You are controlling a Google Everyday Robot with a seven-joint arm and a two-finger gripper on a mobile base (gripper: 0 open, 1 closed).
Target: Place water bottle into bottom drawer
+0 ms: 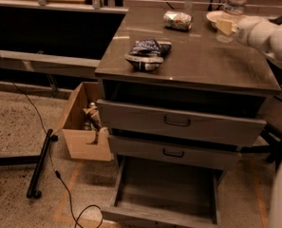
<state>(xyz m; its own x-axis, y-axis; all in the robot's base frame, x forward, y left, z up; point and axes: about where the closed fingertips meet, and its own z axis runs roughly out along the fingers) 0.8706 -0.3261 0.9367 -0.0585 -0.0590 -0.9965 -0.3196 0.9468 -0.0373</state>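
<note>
The water bottle (235, 1), clear with a pale label band, is held tilted in my gripper above the back right of the grey cabinet top (202, 63); its cap is cut off by the upper edge of the view. My gripper (222, 25) reaches in from the right on a white arm and grips the bottle's lower part, its base showing below the fingers. The bottom drawer (165, 191) is pulled out below the cabinet, with a bare grey floor and nothing in it.
A crushed green-white can (177, 20) lies at the back of the top, left of the bottle. A dark snack bag (147, 53) lies near the front left. The two upper drawers (178, 122) stand slightly out. A cardboard box (83, 127), cables and a black rod (40, 163) are on the floor to the left.
</note>
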